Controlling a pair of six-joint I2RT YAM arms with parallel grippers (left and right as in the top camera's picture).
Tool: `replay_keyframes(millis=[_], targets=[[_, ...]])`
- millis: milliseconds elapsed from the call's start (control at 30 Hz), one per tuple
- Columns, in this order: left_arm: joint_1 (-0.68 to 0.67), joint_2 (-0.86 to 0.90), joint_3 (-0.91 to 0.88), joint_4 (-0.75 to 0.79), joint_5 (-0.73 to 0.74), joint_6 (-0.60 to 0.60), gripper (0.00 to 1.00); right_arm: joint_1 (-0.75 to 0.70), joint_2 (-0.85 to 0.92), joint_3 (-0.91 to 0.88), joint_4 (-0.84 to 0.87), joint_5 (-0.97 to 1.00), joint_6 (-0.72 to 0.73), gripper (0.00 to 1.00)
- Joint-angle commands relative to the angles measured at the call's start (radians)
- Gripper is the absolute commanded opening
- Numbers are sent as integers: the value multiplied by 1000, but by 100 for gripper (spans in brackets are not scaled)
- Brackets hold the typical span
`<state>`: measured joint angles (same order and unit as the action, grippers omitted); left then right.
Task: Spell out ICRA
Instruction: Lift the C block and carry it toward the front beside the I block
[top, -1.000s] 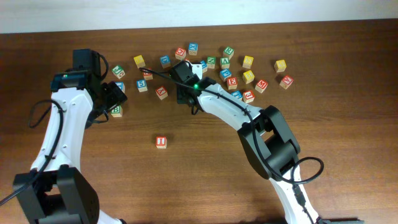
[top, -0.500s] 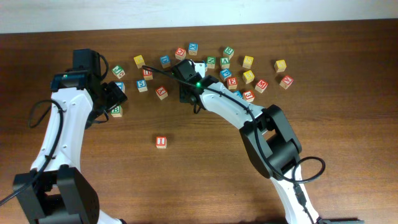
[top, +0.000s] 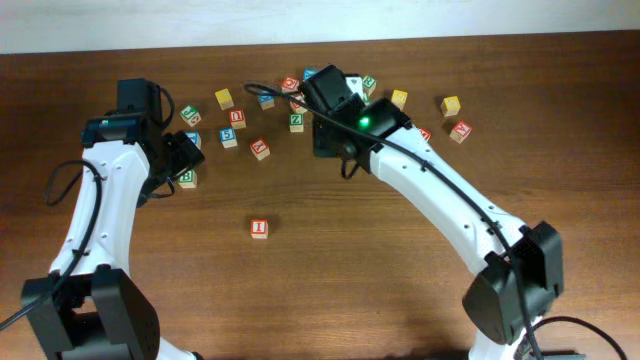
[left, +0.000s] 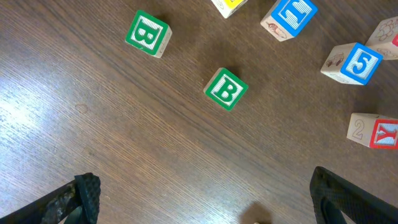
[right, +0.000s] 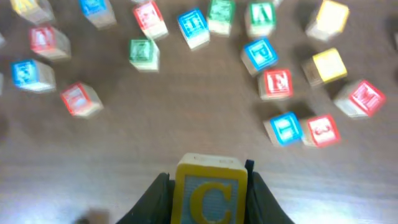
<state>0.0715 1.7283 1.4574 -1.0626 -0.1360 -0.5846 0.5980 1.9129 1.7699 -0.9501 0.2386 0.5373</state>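
Observation:
A yellow-edged block with a yellow C (right: 210, 190) sits between the fingers of my right gripper (right: 210, 200), which is shut on it above the wood. In the overhead view the right gripper (top: 330, 140) hangs over the block scatter, and the wrist hides the C block. A red I block (top: 259, 228) lies alone on the table toward the front. My left gripper (left: 205, 199) is open and holds nothing. It hovers at the left (top: 184, 160) near two green B blocks (left: 226, 89) (left: 147, 33).
Several letter blocks (top: 380, 110) lie scattered across the back of the table (top: 330, 270), from the left gripper over to a yellow one (top: 451, 104) at the right. The right wrist view shows them blurred (right: 273, 84), beyond the held block.
My right gripper has shut on the C block and carried it to the right and back, the arm swinging out wide. The left arm has not moved.

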Motion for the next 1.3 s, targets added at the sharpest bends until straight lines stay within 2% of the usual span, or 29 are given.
replay_keyframes(millis=[0, 233, 700, 1267], targets=[[2, 7, -3, -1, -11, -6, 99, -3, 22, -5, -116, -3, -13, 20], [2, 7, -3, -1, -11, -6, 99, 5, 48, -87, -147, -56, -12, 20], [2, 7, -3, -1, -11, -6, 99, 5, 54, -370, 52, -124, -5, 20], [2, 7, -3, -1, -11, -6, 99, 5, 58, -380, 64, -134, -5, 20]])
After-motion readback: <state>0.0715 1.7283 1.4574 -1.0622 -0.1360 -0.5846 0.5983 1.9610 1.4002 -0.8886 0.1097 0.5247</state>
